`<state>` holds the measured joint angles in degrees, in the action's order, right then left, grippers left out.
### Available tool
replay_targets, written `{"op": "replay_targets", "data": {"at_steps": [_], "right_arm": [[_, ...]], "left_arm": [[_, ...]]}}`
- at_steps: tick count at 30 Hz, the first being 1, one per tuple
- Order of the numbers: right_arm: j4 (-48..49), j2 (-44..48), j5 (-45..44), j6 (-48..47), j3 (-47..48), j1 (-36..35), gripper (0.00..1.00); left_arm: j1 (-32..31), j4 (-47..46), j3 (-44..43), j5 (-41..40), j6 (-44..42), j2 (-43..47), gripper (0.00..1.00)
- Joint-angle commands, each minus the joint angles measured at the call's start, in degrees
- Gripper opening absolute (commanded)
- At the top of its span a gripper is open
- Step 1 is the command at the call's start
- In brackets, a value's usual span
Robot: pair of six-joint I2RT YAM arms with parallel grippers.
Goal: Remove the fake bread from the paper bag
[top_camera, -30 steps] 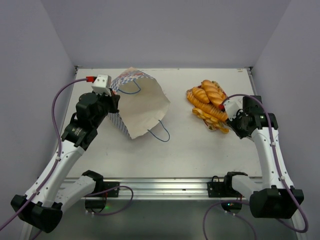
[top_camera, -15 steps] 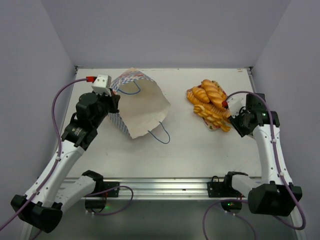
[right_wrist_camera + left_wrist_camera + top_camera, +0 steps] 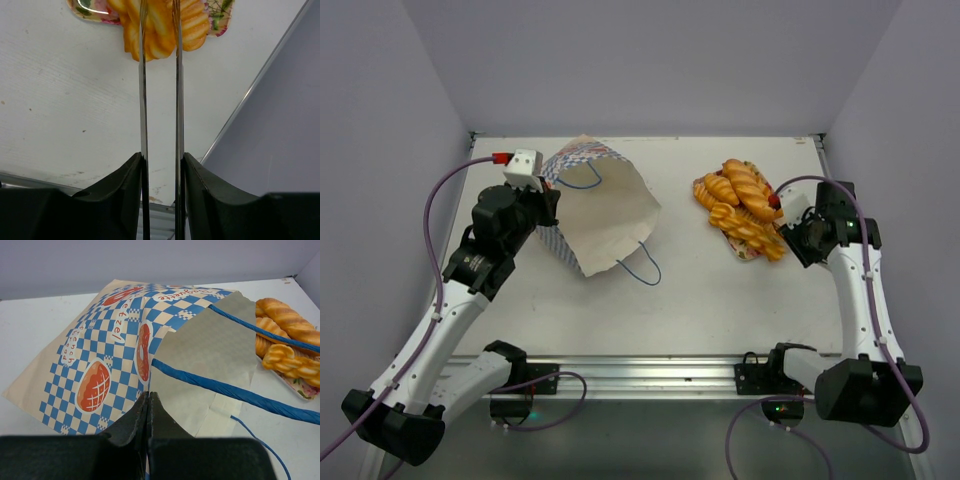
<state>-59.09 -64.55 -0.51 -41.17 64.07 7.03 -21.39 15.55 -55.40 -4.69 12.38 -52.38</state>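
The right hand (image 3: 159,20), its fingers newly eased a little apart and holding nothing, draws back from the pink floral tray (image 3: 221,20). The fake bread (image 3: 745,205) lies heaped on the tray, so the unloading looks done or nearly so. Well left of the tray, the left hand (image 3: 149,400) stays pinched shut on the paper bag (image 3: 605,215). White worktop (image 3: 720,300), plain lilac-grey walls (image 3: 650,60).

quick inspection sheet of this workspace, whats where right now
surface: white table, faint specks
job's things: paper bag lying on its side; fake bread piled on pink floral tray
clutter: nothing seen
grippers: left gripper shut on the bag's edge; right gripper open, holding nothing, by the bread
cables: purple cables along both arms
surroundings: grey walls; metal rail at near edge
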Motion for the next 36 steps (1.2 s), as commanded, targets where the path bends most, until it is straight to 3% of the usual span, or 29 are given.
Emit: {"op": "replay_targets", "data": {"at_steps": [1, 14, 20, 24, 32, 36], "right_arm": [[2.6, -0.3, 0.2, -0.1, 3.2, 0.9, 0.40], [2.4, 0.4, 0.2, 0.3, 5.1, 1.6, 0.40], [1.1, 2.6, 1.6, 0.3, 5.8, 1.9, 0.30], [-1.5, 5.5, 2.8, 0.2, 6.2, 2.2, 0.20], [-7.5, 10.8, 13.9, -2.4, 6.1, 2.2, 0.15], [-10.9, 12.3, 24.4, -5.7, 5.6, 2.1, 0.12]], "left_arm": [[0.5, -2.1, -1.3, 0.6, -1.0, 0.3, 0.00], [0.5, -2.1, -1.9, 1.6, -1.4, -0.2, 0.00], [0.5, -2.2, -2.2, 4.0, -4.5, 0.4, 0.00], [0.6, -0.9, -2.5, 10.5, -9.9, 1.1, 0.00], [0.5, 5.0, -0.3, 21.9, -26.6, 7.1, 0.00], [0.5, 6.9, 0.3, 20.8, -29.3, 10.3, 0.00]]}}
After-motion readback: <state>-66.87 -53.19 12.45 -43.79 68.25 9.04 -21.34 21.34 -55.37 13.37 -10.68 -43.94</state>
